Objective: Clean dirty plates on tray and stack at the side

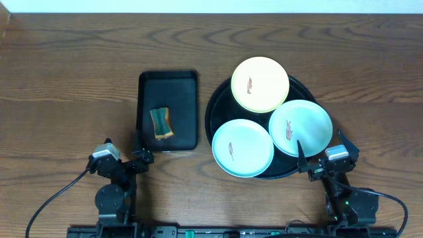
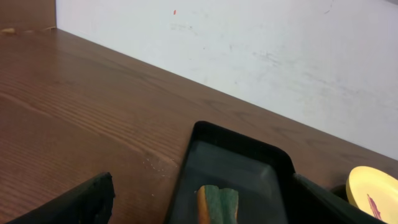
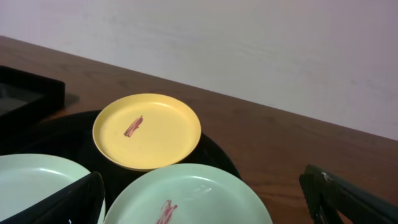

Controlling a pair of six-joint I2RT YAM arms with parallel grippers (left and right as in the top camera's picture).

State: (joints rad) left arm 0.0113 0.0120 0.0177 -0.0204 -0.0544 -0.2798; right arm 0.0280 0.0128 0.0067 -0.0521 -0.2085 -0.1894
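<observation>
Three plates lie on the round black tray (image 1: 213, 112): a pale yellow plate (image 1: 260, 84) at the back, one mint plate (image 1: 242, 147) front left and another mint plate (image 1: 300, 127) front right. Each carries a small reddish-brown smear. My right gripper (image 1: 322, 151) stands open at the tray's near right edge, its jaws on either side of the right mint plate (image 3: 186, 193) without touching it. The yellow plate (image 3: 147, 130) lies beyond. My left gripper (image 1: 135, 155) is open and empty, just short of the rectangular tray.
A smaller rectangular black tray (image 1: 168, 82) sits left of the round one and holds a green and orange sponge (image 1: 162, 123). The sponge (image 2: 217, 204) lies straight ahead of my left gripper (image 2: 202, 193). Bare wooden table surrounds both trays.
</observation>
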